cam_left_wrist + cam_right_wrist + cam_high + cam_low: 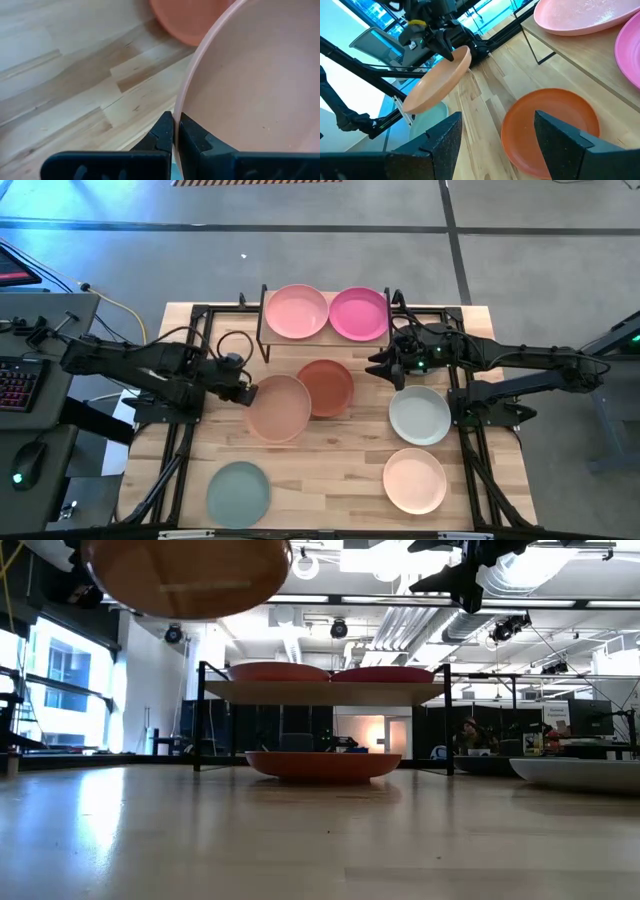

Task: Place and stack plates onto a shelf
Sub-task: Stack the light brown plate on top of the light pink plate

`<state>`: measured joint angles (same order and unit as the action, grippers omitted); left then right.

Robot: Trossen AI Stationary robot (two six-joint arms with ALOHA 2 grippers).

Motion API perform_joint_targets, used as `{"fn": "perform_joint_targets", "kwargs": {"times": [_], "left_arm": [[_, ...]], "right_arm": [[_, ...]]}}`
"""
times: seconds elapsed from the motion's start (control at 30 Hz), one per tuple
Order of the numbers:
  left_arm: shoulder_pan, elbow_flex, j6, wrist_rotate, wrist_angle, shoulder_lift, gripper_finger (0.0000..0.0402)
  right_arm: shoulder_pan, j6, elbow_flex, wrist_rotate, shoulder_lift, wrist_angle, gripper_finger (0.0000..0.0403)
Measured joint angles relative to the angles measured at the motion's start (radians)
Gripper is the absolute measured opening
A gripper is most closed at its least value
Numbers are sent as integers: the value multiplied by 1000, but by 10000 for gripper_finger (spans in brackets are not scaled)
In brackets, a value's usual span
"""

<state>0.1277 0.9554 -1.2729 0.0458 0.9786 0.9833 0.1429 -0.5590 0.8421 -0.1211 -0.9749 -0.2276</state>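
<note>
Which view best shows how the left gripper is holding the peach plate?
Left wrist view: the left gripper fingers pinch the peach plate rim. The right wrist view shows it lifted and tilted, the high view from above, and the low view only its underside.

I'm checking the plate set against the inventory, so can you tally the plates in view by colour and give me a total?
Light pink plate, on the shelf: 1
Magenta plate, on the shelf: 1
Terracotta plate: 1
Peach plate, held by the left gripper: 1
Pale grey-white plate: 1
Cream plate: 1
Sage green plate: 1
Dark plate, partly hidden behind the pale grey-white plate: 1
Total: 8 plates
</note>
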Motion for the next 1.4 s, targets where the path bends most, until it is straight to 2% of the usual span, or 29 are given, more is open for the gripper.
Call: {"fn": "perform_joint_targets", "kwargs": {"times": [0.3,0.43,0.63,1.0,1.2,1.4], "left_arm": [[-105,131,109,-24,17,9,0],[-192,230,198,-29,134,47,0],[-359,413,417,-82,285,172,0],[-644,743,794,-119,317,480,0],[-763,825,895,-114,307,621,0],[-847,839,929,-102,303,720,0]], "right_arm": [[0,27,0,1,0,0,229],[0,43,0,1,0,0,229],[0,43,0,2,0,0,229],[0,40,0,15,0,0,229],[0,-3,0,40,0,0,229],[0,-37,0,40,0,0,229]]}}
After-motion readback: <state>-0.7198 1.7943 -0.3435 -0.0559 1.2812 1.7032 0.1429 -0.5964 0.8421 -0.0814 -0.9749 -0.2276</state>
